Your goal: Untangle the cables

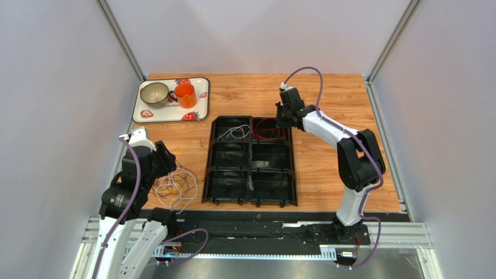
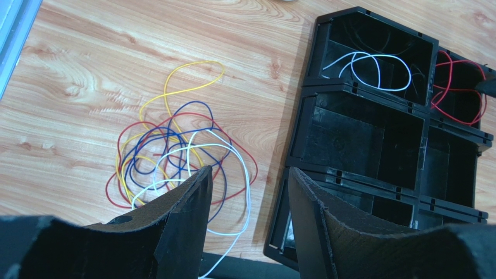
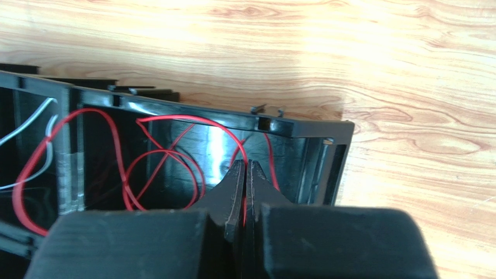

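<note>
**Top view.** The tangle of cables (image 1: 174, 187) lies on the tabletop (image 1: 326, 99) at lower left of frame, just left of the black organizer (image 1: 250, 160). The left gripper (image 1: 167, 158) hangs over the tangle's upper edge. The right gripper (image 1: 283, 121) reaches down at the organizer's upper-right compartment, which holds the red cable (image 1: 269, 129). The white cable (image 1: 237, 132) sits in the upper-left one.

**Left wrist.** The left gripper (image 2: 250, 174) is spread, with nothing between its fingers. The tangle (image 2: 174, 157) sits left of centre: red, blue, yellow and white loops crossing each other many times.

**Right wrist.** The right gripper (image 3: 244, 168) is pressed together, and a red strand runs into the seam between its fingers, so I read it as pinching the red cable (image 3: 163, 163) inside its compartment.

**Risks.**
- If I lift the right arm without letting go, the red cable comes back out over the wall. It may also catch the white one next door.
- A left descent into the tangle's middle would likely trap several colours at once and pull the knot tighter.
- The wire is fine enough to slip from a pinch.
- The organizer wall is near the left gripper's path, so it could be bumped.
</note>
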You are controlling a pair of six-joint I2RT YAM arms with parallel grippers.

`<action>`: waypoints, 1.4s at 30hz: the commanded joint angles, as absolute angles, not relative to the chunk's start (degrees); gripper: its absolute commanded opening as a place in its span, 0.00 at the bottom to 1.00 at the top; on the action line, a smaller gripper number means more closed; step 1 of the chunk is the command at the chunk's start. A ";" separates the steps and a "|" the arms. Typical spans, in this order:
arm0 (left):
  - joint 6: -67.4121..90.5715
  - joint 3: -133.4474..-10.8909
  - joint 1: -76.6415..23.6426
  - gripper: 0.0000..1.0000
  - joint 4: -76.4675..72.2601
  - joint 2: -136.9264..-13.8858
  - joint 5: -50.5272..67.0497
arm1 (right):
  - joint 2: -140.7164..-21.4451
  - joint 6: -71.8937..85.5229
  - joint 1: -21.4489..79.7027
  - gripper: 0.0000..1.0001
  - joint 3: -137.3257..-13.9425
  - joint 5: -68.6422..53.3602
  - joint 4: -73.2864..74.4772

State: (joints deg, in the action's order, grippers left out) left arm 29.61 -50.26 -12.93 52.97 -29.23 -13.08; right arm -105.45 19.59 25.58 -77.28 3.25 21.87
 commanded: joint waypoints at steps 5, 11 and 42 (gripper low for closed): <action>30.23 -50.54 -12.57 0.59 52.91 -30.32 -13.45 | -102.57 16.96 25.58 0.00 -72.60 6.06 16.43; 30.15 -50.63 -12.57 0.59 52.91 -30.32 -13.45 | -98.62 16.88 25.58 0.01 -72.16 7.99 19.94; 26.98 -53.08 -12.57 0.62 50.45 -29.35 -6.69 | -80.70 22.06 33.21 0.46 -74.89 6.86 32.52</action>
